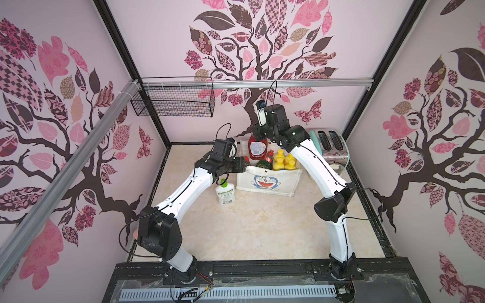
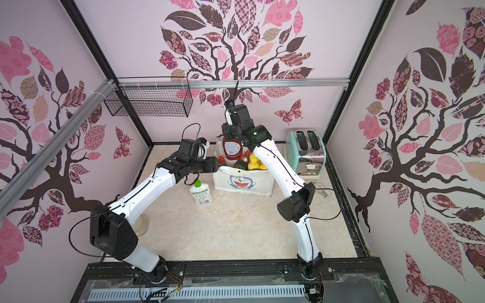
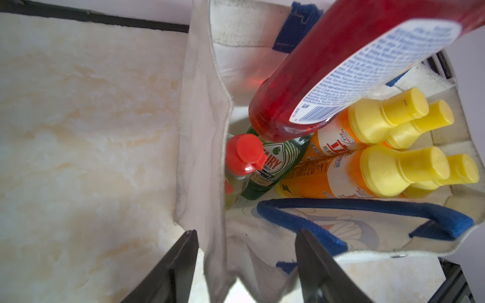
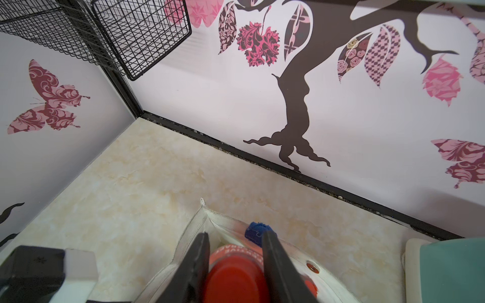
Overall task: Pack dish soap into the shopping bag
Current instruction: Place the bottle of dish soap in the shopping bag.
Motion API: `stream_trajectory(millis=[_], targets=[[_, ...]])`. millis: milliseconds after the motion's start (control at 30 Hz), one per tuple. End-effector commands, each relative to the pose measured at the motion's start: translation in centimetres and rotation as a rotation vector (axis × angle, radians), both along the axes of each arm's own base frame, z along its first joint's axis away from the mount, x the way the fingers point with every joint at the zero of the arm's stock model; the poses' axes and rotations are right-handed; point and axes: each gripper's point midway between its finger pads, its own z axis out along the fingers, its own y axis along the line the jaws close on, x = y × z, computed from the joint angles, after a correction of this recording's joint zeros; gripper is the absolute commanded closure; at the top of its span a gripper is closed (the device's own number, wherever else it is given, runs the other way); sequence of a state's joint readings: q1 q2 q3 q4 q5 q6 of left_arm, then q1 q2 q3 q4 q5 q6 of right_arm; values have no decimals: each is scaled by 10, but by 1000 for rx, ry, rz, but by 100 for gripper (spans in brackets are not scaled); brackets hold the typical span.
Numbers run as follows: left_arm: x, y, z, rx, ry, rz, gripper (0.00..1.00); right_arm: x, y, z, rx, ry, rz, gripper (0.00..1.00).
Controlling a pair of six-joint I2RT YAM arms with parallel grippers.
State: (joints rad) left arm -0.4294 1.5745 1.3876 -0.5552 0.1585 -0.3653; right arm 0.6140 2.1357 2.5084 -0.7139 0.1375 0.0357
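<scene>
Red dish soap bottle (image 1: 258, 148): hanging upright over the shopping bag (image 1: 265, 183), base dipped into the mouth at the bag's 11 o'clock corner, not yet set down.
Right gripper (image 4: 236, 244): clamped on the red cap and neck, one jaw on each side, bottle body directly beneath.
Left gripper (image 3: 246, 232): unclenched, jaws straddling the bag's 9 o'clock side wall, canvas between them, no firm pinch visible.
Handling: probably heavy with liquid; stiff, smooth plastic, prone to swing or slip. Neck under the cap judged the surest hold.
Bag: soft canvas, side wall sagging inward, likely needs spreading.
Already inside: orange bottles (image 3: 341, 178) with yellow caps toward 3 o'clock; dark green bottle (image 3: 273, 162) and yellow-green bottle (image 3: 244, 154) below the red base.
White bottle (image 1: 225, 194): on the table (image 1: 249, 230) at the bag's 8 o'clock, ungripped.
</scene>
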Motion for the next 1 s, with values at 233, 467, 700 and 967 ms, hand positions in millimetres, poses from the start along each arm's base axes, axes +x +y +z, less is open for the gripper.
stream_trajectory(millis=[233, 467, 700, 967], targets=[[-25, -6, -19, 68, 34, -53, 40, 4, 7, 40, 80, -131, 24, 100], [-27, -2, -15, 82, 22, -52, 44, 13, 5, 24, 38, -124, -9, 100], [-30, -1, -12, 81, 28, -54, 44, -4, 10, 16, 63, -40, 50, 100], [-30, 2, 18, 69, -12, -53, 37, -32, 20, 26, 148, -27, 171, 100]])
